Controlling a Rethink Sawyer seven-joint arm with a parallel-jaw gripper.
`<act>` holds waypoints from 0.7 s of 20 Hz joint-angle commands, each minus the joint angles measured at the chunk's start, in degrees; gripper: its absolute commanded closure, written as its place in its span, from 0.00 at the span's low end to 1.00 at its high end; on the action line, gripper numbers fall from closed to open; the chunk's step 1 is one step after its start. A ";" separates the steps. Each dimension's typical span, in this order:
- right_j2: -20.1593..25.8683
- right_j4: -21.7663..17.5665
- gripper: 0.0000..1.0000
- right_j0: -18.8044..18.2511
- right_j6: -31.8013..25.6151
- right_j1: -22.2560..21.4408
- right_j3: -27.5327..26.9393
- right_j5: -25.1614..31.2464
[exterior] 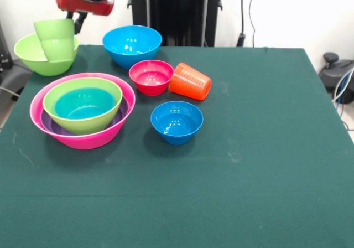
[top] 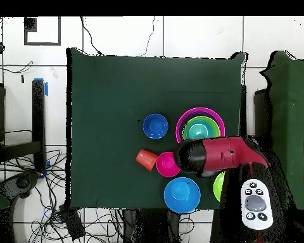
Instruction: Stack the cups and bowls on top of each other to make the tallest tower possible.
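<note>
Front view | fingers (exterior: 77, 22) grip green cup | green cup (exterior: 55, 37) in front of green bowl (exterior: 33, 57)

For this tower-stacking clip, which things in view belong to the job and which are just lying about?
Job:
- glossy lime-green plastic cup held in the gripper, in front of the far lime-green bowl
- ribbed orange plastic cup, on its side
- large blue bowl
- small red bowl
- small blue bowl
- nested pink, purple, lime-green and teal bowls

Lying about:
- cables beside the table
</note>
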 commanded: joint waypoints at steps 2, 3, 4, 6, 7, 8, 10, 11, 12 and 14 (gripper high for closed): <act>3.47 2.20 1.00 1.20 -0.85 1.51 0.80 5.09; 3.85 2.25 1.00 1.11 -0.60 2.27 0.38 4.97; 3.93 2.35 1.00 1.04 -0.46 2.38 0.43 4.80; 4.09 2.55 1.00 0.88 -0.18 2.60 0.53 4.46; 4.17 2.66 1.00 0.81 -0.05 2.71 0.58 4.29; 4.25 2.76 1.00 0.73 0.09 2.82 0.63 4.12; 4.60 3.06 1.00 0.31 -0.06 2.86 0.90 3.25; 4.78 3.22 1.00 0.09 -0.14 2.88 1.04 2.82; 4.96 3.37 1.00 -0.12 -0.21 2.90 1.18 2.38; 5.17 3.57 1.00 -0.35 -0.26 3.17 1.10 2.13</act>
